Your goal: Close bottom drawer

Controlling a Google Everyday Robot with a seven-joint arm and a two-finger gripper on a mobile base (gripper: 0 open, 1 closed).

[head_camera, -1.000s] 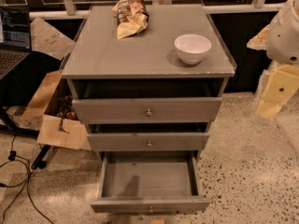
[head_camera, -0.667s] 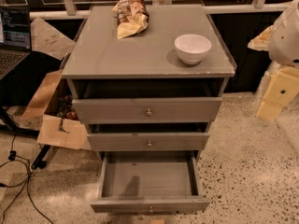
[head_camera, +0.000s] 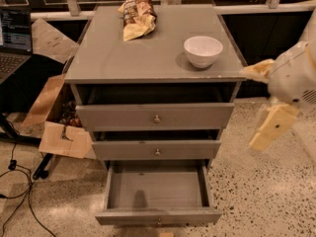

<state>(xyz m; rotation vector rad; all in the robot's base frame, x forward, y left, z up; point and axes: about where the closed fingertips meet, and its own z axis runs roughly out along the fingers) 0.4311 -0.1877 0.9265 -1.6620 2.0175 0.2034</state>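
Note:
The grey cabinet [head_camera: 148, 58] stands in the middle with three drawers. The bottom drawer [head_camera: 158, 215] is pulled far out and its inside is empty; its small knob [head_camera: 159, 222] shows at the lower edge. The middle drawer [head_camera: 157, 150] and top drawer [head_camera: 155, 116] stand slightly out. My gripper [head_camera: 262, 100] hangs in the air to the right of the cabinet, level with the top two drawers. Its cream fingers [head_camera: 270, 127] are spread apart and hold nothing. It touches no drawer.
A white bowl [head_camera: 203, 51] and a chip bag [head_camera: 136, 15] lie on the cabinet top. An open cardboard box [head_camera: 57, 127], a laptop [head_camera: 14, 38] and cables [head_camera: 19, 191] are to the left. Speckled floor [head_camera: 266, 191] lies to the right.
My gripper has moved down and to the left, closer to the cabinet's right side. The drawers, the bowl and the bag have not moved.

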